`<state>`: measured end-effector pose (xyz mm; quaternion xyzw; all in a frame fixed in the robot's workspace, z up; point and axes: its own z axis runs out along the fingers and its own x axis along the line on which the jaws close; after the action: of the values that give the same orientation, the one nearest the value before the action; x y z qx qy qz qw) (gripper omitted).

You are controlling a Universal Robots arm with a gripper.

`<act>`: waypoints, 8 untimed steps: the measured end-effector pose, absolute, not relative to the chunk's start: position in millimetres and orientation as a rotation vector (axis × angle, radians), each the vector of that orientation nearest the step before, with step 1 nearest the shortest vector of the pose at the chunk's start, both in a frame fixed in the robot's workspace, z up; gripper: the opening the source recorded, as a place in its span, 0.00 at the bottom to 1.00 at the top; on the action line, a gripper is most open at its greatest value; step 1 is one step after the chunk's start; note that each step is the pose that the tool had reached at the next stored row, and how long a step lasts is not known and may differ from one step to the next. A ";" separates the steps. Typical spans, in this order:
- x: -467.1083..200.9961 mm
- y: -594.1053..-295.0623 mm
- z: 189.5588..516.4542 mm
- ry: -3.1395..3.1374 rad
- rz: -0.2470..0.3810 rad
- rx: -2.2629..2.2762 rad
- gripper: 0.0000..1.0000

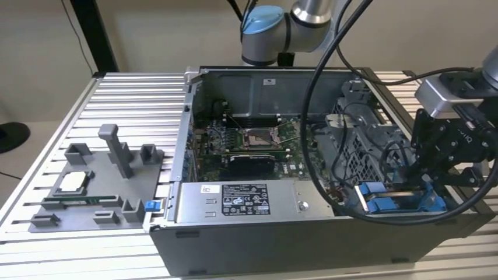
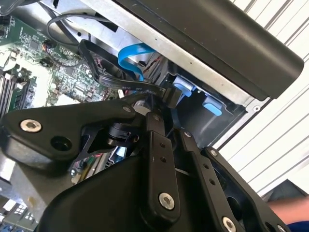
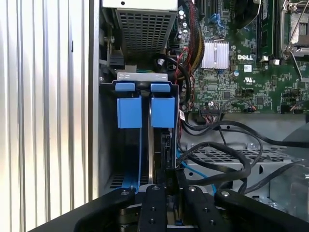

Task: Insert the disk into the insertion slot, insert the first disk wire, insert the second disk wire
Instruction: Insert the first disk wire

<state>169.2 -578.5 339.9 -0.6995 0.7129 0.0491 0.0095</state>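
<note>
My black gripper (image 1: 421, 188) hangs over the near corner of the open computer case at the exterior view's right, right above the insertion slot (image 1: 397, 201) with its bright blue rails. The disk's blue bracket tabs (image 3: 129, 111) stand in the slot (image 3: 108, 145), so the disk sits in the bay, seen edge-on. In the second wrist view the gripper (image 2: 166, 102) is shut on the black connector (image 2: 171, 94) of a flat black disk wire (image 2: 104, 77). A light blue wire (image 2: 129, 58) loops just behind it. The first wrist view has the fingertips (image 3: 155, 191) close together over the disk's edge.
A grey power-supply box (image 1: 233, 201) lies along the case's front wall. The motherboard with its square processor socket (image 1: 257, 137) is in the middle, and a grey drive cage (image 1: 365, 140) with loose black cables (image 3: 227, 159) stands beside the slot. A grey fixture tray (image 1: 93, 192) sits on the ribbed table.
</note>
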 end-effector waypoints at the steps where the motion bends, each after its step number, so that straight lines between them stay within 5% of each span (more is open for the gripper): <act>1: 169.2 -578.5 339.7 2.226 0.153 -2.184 0.00; 8: 169.2 -578.2 339.1 2.224 0.150 -2.183 0.00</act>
<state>169.2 -578.2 339.1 -0.6996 0.7128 0.0482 0.0108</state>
